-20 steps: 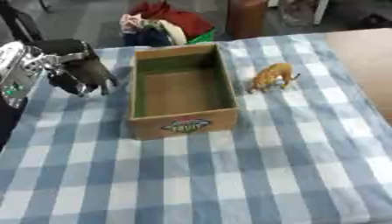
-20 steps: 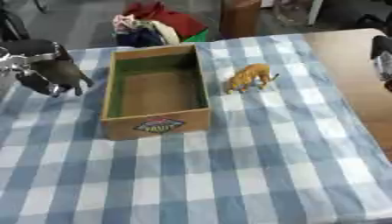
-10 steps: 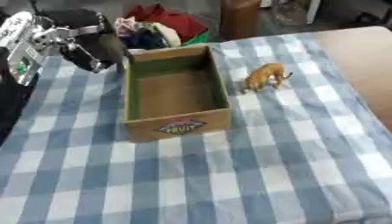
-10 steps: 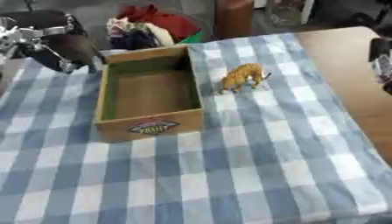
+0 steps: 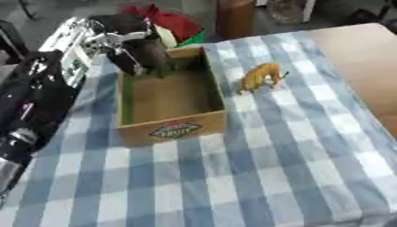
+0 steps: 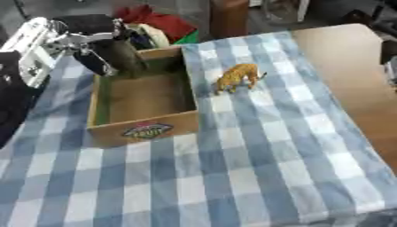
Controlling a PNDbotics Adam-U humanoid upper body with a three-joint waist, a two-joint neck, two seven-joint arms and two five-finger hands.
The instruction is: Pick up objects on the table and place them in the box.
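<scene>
My left hand (image 6: 108,51) is over the far-left corner of the box (image 5: 174,128), fingers curled downward — I'm holding a dark grey toy animal in them. The box looks bare inside, brown floor showing. The one thing I see left to collect is the orange toy animal (image 6: 236,77), standing on the checked cloth just beside the box's right wall, toward the far edge of the tabletop (image 6: 341,53). My right hand shows only as a dark sliver at the right edge, too little to tell its fingers.

To do this well, I'd go for the toy from above, fingers opened before descending, closing across its body rather than its thin legs — it looks light and easy to tip. It sits close to the box wall, so I'd come in from the free side. Then lift clear of the rim before carrying it over.
</scene>
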